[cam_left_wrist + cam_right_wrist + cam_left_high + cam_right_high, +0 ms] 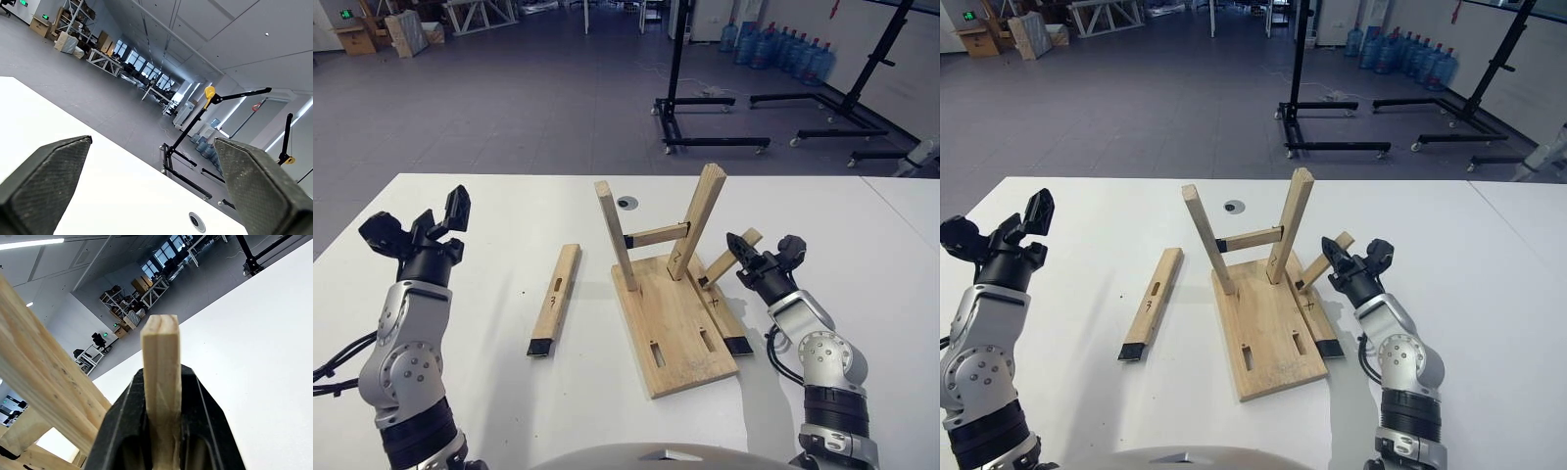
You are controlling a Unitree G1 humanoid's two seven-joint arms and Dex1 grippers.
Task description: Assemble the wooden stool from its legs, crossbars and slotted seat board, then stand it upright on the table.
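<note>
Right wrist view: right jaws tight on crossbar (pixel 160 372); left jaws wide, upraised.

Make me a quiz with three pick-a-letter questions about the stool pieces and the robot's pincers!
1. Where does the lone leg lie?
A) on the table, left of the seat board
B) on top of the board
C) on the floor

2. How many legs stand upright in the board?
A) one
B) two
C) four

3. What is the right pincer doing?
A) open and empty
B) shut on a short wooden bar
C) shut on the board

Answers:
1 A: the lone leg lies flat on the white top, apart from the board, on its left.
2 B: two upright legs rise from the board, joined by a crossbar.
3 B: the right wrist view shows the bar clamped between the fingers.
</note>
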